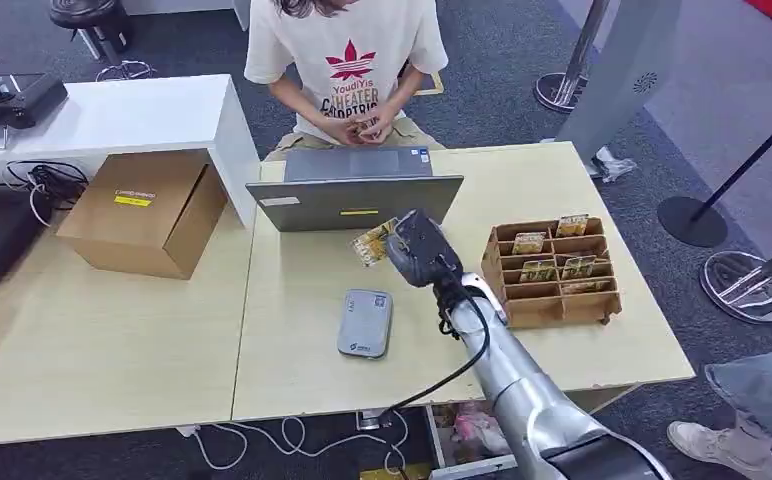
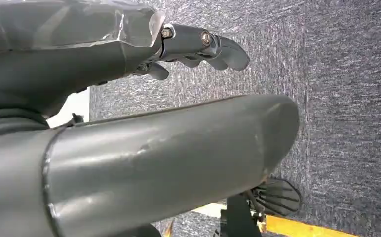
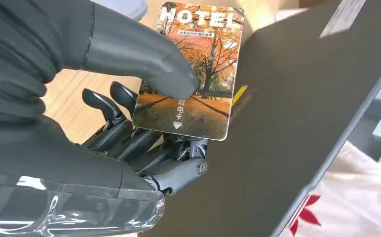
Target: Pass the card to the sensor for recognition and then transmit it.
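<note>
We log the right hand raised over the table, just in front of the back of the laptop, with the card in its grip. In the right wrist view the thumb presses on the printed face of the card and the darker fingers curl under it from behind, so the card is pinched and well clear of the table. The grey sensor lies flat on the table, nearer the robot than the hand and apart from it; the card is not over it. We judge the pick-up from the wooden card rack done; whether the reading step is already finished we cannot tell from these views. With the card held toward the seated person, whose hands are together behind the laptop, the card is still in the robot's grip, but just which part is left stays open. The left hand hangs over grey carpet, fingers loosely curled and holding nothing, as far as this partial view shows.
</note>
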Controlling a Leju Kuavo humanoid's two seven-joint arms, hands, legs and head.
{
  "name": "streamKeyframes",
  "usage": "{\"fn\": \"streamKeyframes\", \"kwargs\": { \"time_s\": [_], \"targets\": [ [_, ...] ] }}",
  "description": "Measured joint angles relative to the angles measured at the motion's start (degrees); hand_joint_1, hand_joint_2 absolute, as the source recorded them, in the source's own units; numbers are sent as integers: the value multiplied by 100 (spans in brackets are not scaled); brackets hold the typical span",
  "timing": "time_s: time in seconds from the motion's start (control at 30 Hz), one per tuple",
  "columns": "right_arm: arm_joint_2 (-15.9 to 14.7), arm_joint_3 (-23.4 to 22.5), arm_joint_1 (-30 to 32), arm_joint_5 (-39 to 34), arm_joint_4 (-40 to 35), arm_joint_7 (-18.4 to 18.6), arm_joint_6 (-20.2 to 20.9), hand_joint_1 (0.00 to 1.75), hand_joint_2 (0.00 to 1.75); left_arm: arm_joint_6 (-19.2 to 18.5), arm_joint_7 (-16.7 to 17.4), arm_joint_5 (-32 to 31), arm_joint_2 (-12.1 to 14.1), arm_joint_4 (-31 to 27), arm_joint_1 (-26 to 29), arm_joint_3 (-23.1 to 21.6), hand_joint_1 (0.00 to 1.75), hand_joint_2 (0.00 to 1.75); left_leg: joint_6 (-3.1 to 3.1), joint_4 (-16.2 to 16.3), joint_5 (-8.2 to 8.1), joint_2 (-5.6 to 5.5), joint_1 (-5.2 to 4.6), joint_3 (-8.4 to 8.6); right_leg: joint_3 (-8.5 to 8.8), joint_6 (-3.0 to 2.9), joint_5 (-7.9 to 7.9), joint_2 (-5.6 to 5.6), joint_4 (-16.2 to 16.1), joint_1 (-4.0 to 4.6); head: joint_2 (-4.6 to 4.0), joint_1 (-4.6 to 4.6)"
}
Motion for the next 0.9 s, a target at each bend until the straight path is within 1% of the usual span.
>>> {"fn": "streamKeyframes", "kwargs": {
  "time_s": [0.23, 0.5, 0.9],
  "targets": [
    [131, 92, 100, -125, 0, -42, 116, 175, 175, -2, -11, -28, 0, 0, -10, 0, 0, 0, 0, 0, 0, 0, 0, 0, 0, 0, 0, 0, 0, 0, 0, 2],
    [266, 114, 409, -227, 0, 11, 192, 175, 175, 37, -11, 0, 0, 0, -15, 0, 0, 0, 0, 0, 0, 0, 0, 0, 0, 0, 0, 0, 0, 0, 0, 0],
    [328, 175, 712, -293, 94, 83, 190, 175, 175, 68, -31, 46, 0, 0, -11, 0, 0, 0, 0, 0, 0, 0, 0, -1, 0, 0, 0, 0, -1, 0, 0, 2]
  ]
}}
